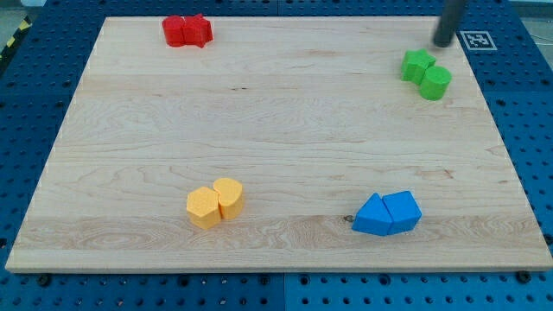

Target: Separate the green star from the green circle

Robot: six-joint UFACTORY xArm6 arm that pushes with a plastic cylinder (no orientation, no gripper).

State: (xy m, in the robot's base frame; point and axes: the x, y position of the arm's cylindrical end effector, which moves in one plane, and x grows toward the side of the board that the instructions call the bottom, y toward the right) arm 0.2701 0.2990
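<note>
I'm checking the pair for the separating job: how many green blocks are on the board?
2, both near the view's top right and touching: the green star, and the green circle just below-right of it. My tip is just above them. None seems hidden.

Board (276, 112) pale wood, matt, grained; green star (417, 64) and green circle (435, 82) smooth, plastic-looking

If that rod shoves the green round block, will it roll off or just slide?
Probably it slides: the green circle sits flat on its face, not on its curved side. It looks small and rigid, so likely light. It touches the green star, so a push from my tip, above both, may move the two together.
</note>
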